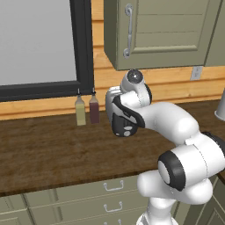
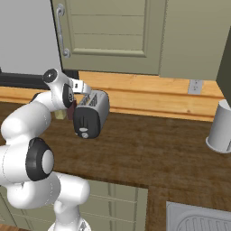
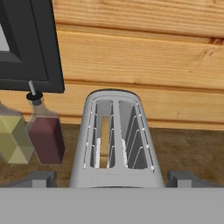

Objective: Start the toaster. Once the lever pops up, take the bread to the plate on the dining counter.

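One toaster, two bottles, two slots, one slice.

I count a single toaster (image 3: 116, 140) under my hand, with two slots in its top; one slice of bread (image 3: 104, 142) stands in the left slot as my hand camera sees it, and the other slot holds none. My two fingertips (image 3: 38, 179) stand wide, one to each side of the toaster. Beside it are two slim bottles: one yellow-green bottle (image 1: 80, 111) and one dark red bottle (image 1: 94, 108). On the wall I count one outlet (image 2: 195, 86), and further along the counter one pale grey canister (image 2: 221, 127). Overhead there is one cabinet handle (image 1: 128, 30), and below the worktop three drawer handles (image 1: 113, 186) stacked in one column.
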